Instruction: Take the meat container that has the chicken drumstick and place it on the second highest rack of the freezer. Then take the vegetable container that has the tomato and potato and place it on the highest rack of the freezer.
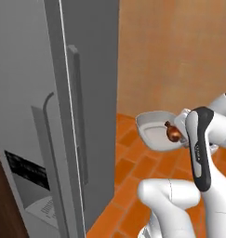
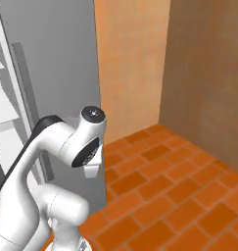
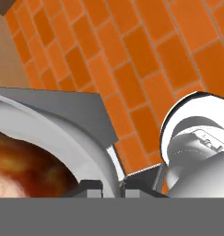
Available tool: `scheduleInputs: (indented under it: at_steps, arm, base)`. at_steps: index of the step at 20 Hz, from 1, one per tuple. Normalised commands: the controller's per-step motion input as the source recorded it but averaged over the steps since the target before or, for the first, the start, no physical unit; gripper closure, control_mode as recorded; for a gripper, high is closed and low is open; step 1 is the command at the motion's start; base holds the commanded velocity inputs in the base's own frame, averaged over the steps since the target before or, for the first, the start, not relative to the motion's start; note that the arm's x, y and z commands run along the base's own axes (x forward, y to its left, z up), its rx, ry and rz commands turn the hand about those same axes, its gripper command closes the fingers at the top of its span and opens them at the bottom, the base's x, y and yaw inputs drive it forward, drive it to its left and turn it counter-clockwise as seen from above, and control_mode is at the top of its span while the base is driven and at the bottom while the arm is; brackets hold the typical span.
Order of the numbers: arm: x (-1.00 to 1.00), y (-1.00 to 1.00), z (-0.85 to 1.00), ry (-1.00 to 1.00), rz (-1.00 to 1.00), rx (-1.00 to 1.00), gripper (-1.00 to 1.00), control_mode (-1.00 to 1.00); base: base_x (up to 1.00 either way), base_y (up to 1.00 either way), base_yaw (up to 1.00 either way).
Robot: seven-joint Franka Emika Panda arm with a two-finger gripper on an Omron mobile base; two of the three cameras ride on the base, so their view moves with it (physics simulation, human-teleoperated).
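Observation:
The meat container (image 1: pixel 154 128), a shallow light-grey tray, hangs tilted in the air to the right of the freezer (image 1: pixel 44 102). The glossy reddish-brown chicken drumstick (image 1: pixel 172 133) lies in it near the hand. My gripper (image 1: pixel 184 138) is shut on the tray's right rim, partly behind my own forearm. In the hand view the tray's rim (image 3: pixel 62 133) runs between the finger tips, my gripper (image 3: pixel 114 184) clamps it, and the drumstick (image 3: pixel 21 166) is a blurred brown mass at lower left. The freezer's grey door (image 2: pixel 57 63) stands beside white shelves (image 2: pixel 3 110) at the left edge.
Long vertical bar handles (image 1: pixel 77 111) and a black dispenser panel (image 1: pixel 26 169) are on the freezer's front. Orange brick floor (image 2: pixel 174 196) spreads to the right. A tan wall (image 1: pixel 175 51) and a darker brown side wall (image 2: pixel 208 73) close the corner behind.

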Motion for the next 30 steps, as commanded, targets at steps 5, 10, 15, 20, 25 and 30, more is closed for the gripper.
scheduleInputs:
  at_steps: [5,10,15,20,25,30]
  arm:
    - [0.00,0.00,0.00,0.00,0.00,0.00,1.00,1.00]
    - [0.00,0.00,0.00,0.00,0.00,0.00,1.00,1.00]
    - [0.00,0.00,0.00,0.00,0.00,0.00,1.00,1.00]
    - [0.00,0.00,0.00,0.00,0.00,0.00,1.00,1.00]
    - [0.00,0.00,0.00,0.00,0.00,0.00,1.00,1.00]
    - [0.00,0.00,0.00,0.00,0.00,0.00,1.00,1.00]
  base:
    - [1.00,-0.61,0.25]
    - [0.59,-0.13,0.50]
    - [0.19,0.00,0.74]
    - [0.00,0.11,0.61]
    - [-0.22,0.28,0.26]
    - [-0.03,0.63,0.16]
